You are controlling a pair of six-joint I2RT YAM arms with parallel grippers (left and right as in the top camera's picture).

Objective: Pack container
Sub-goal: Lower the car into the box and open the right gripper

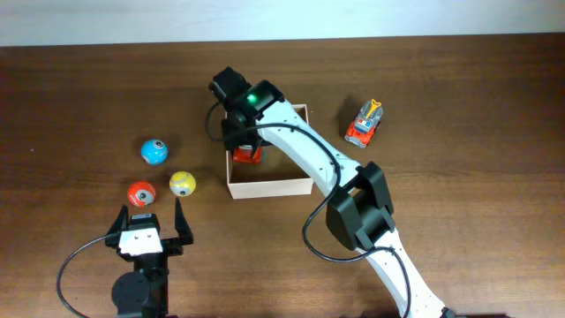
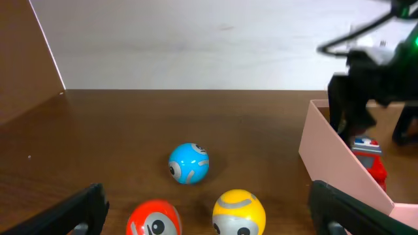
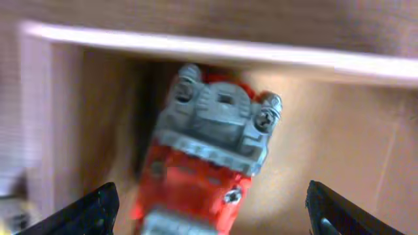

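Note:
The cream-white container (image 1: 281,186) sits mid-table; it also shows in the left wrist view (image 2: 339,160). A red toy truck (image 1: 248,155) lies inside it at the left wall, seen close in the right wrist view (image 3: 206,163) and from the side in the left wrist view (image 2: 369,156). My right gripper (image 3: 212,212) hovers over the truck, open, fingers wide and apart from it. A second red toy truck (image 1: 364,123) lies right of the box. Blue ball (image 1: 154,152), yellow ball (image 1: 182,184) and red ball (image 1: 141,193) lie left. My left gripper (image 1: 148,217) is open, just in front of the red and yellow balls (image 2: 239,212).
The right arm (image 1: 313,159) stretches across the box from the front right. The table's far edge (image 1: 282,40) meets a pale wall. The blue ball also shows in the left wrist view (image 2: 189,163), with the red ball (image 2: 154,220) nearer.

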